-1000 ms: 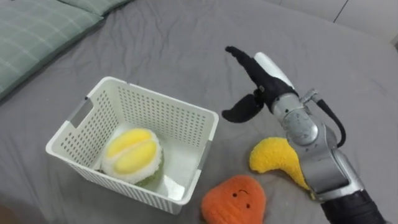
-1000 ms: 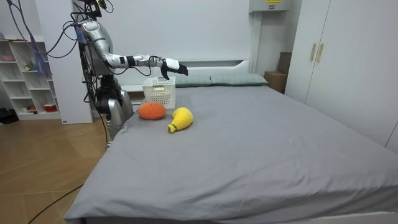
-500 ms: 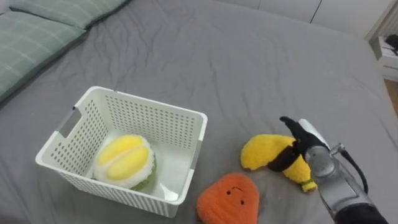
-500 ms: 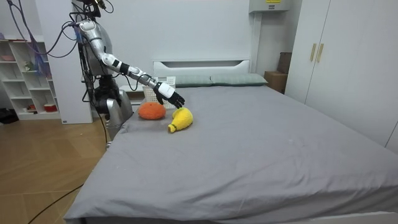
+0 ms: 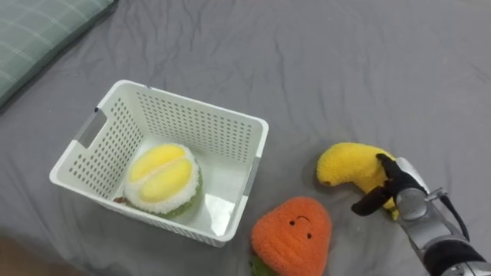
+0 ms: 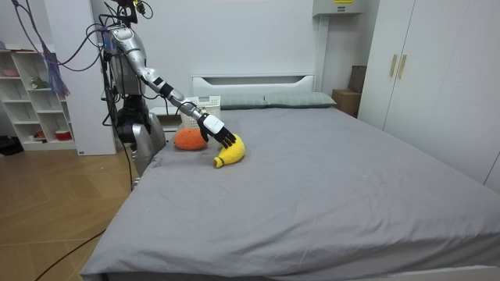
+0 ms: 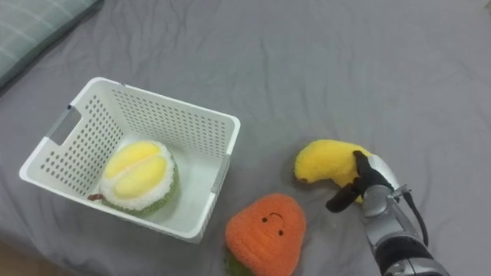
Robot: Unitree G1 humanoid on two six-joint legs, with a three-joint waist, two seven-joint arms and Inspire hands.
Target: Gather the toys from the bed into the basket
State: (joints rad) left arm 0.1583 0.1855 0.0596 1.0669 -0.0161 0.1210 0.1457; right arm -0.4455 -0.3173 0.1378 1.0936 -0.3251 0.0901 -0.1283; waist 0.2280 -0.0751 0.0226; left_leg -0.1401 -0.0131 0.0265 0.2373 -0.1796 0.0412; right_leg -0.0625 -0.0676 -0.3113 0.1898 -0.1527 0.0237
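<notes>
The right hand (image 5: 393, 186) is at the yellow banana plush (image 5: 347, 163), fingers open, on the grey bed (image 5: 345, 61) at three o'clock from the white basket (image 5: 199, 134) (durian plush (image 5: 163, 178) inside), with the orange plush (image 5: 293, 234) at the banana's seven o'clock.

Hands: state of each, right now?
Left hand: cannot be told.
Right hand: open at the banana toy.

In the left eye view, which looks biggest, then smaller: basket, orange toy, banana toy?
1. basket
2. orange toy and banana toy: about alike, so no ranking; the orange one is nearer.
</notes>
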